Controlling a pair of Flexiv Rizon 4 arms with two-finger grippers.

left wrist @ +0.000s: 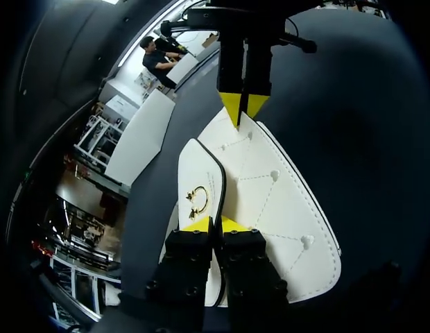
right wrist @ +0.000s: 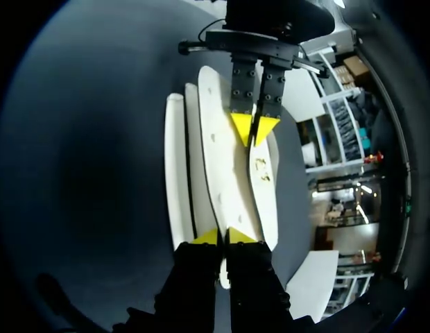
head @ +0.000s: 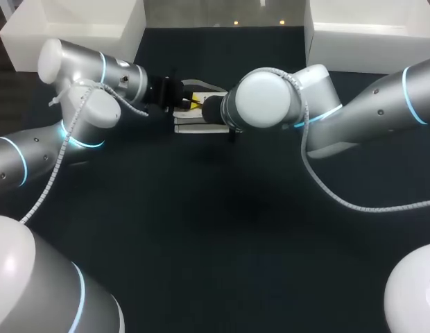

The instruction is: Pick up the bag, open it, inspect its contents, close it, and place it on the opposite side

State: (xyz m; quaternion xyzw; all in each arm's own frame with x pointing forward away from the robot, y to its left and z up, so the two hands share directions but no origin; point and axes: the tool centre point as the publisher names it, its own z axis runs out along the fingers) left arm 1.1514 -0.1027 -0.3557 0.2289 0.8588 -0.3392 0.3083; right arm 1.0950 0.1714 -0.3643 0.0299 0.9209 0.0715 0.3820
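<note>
A white quilted bag (head: 193, 127) lies on the dark table at the back middle, between my two grippers. In the left wrist view the bag (left wrist: 284, 201) shows a gold clasp (left wrist: 198, 198) on its narrow front panel. My left gripper (left wrist: 216, 224) is shut on the near edge of the bag by the clasp. At the bag's opposite end, my right gripper (left wrist: 243, 111) pinches the edge. From the right wrist, my right gripper (right wrist: 223, 237) is shut on the bag (right wrist: 225, 173), and my left gripper (right wrist: 254, 129) grips the far end. In the head view the wrists mostly cover the bag.
The dark table (head: 215, 229) stretches wide in front of the bag. One white bin (head: 76, 31) stands at the back left and another white bin (head: 371, 35) at the back right.
</note>
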